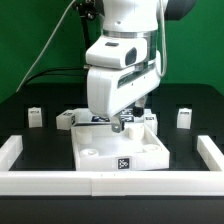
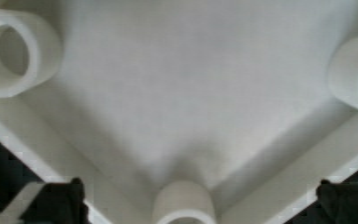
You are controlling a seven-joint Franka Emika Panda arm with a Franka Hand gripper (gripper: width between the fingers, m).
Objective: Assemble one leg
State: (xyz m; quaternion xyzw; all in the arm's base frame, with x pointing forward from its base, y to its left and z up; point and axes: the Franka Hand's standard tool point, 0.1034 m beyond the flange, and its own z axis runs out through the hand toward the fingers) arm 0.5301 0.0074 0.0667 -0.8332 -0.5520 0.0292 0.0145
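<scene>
Nearest runs a white rail (image 1: 110, 185) along the front edge of the black table (image 1: 40, 140). Behind it lies a square white plate (image 1: 95, 150) with a black-and-white tag (image 1: 124, 163) on its near side. Over the plate's far part hangs the gripper (image 1: 120, 126), fingers (image 2: 48, 200) apart, holding nothing. One tagged leg (image 1: 35, 117) stands far left and a second leg (image 1: 184, 117) far right, both apart from the plate.

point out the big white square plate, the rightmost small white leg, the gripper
large flat white square plate (image 1: 105, 145): exterior view, bare top face
small white plastic leg (image 1: 184, 117): exterior view, tagged face
gripper (image 1: 120, 126): exterior view, between fingertips
</scene>
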